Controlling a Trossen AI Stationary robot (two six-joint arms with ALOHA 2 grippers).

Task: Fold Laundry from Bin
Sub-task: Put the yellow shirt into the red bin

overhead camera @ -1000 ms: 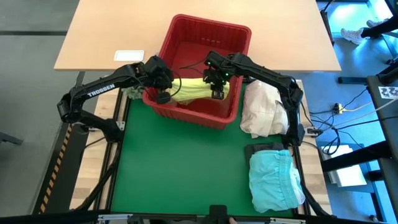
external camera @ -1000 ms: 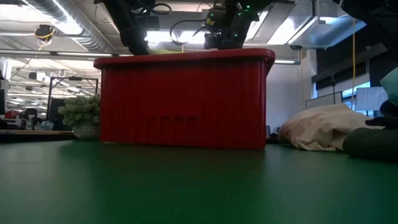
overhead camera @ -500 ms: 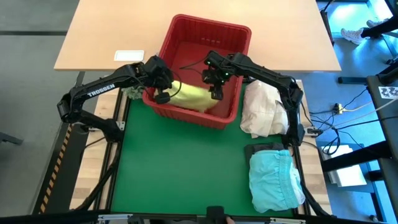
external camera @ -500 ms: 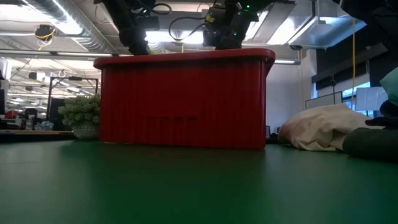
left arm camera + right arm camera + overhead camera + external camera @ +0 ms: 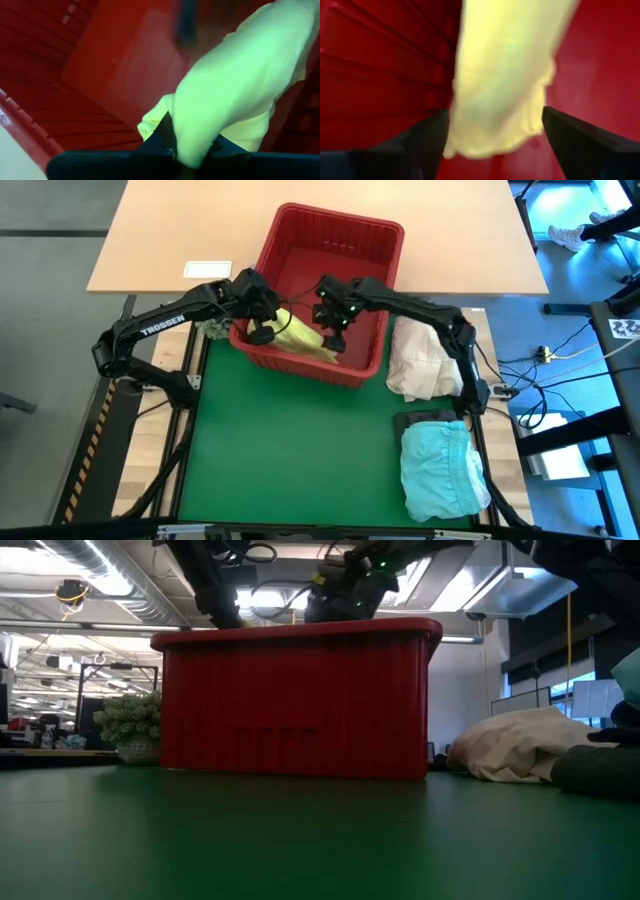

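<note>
The bright yellow soft cloth garment lies bunched inside the bright red rectangular plastic crate with slotted sides, against the crate's near-left corner. The left gripper reaches over the crate's left rim and its jaws are clamped on one end of the yellow cloth; in the left wrist view the fabric spills out from between the dark fingers. The right gripper hangs over the middle of the crate, just above the other end of the garment, with its jaws spread wide on either side of the cloth and not pinching it. The crate stands at the far edge of the green tabletop. To its right lies a cream-white cloth bundle, and nearer the front right a light turquoise-blue garment rests on a dark one
</note>
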